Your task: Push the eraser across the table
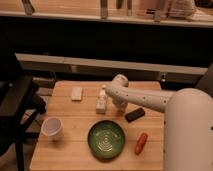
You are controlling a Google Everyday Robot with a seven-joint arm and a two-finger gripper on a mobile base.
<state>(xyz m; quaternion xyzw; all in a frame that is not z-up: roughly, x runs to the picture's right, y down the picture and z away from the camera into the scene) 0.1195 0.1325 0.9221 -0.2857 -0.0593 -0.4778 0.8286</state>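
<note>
While the white arm reaches over the small square light-wood tabletop [65, 150], we note, nearest, a green ribbed round bowl [106, 139], then the dark oblong eraser [134, 115] right of centre, its long axis slanting up to the right. Just beyond, to its left, hangs the claw [119, 106]; we cannot tell its finger state. A push rightward looks likeliest.

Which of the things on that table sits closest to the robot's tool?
The dark block, just right of the tool. The small pale bottle is slightly farther, to the left; the cup, green bowl and others are farther.
</note>
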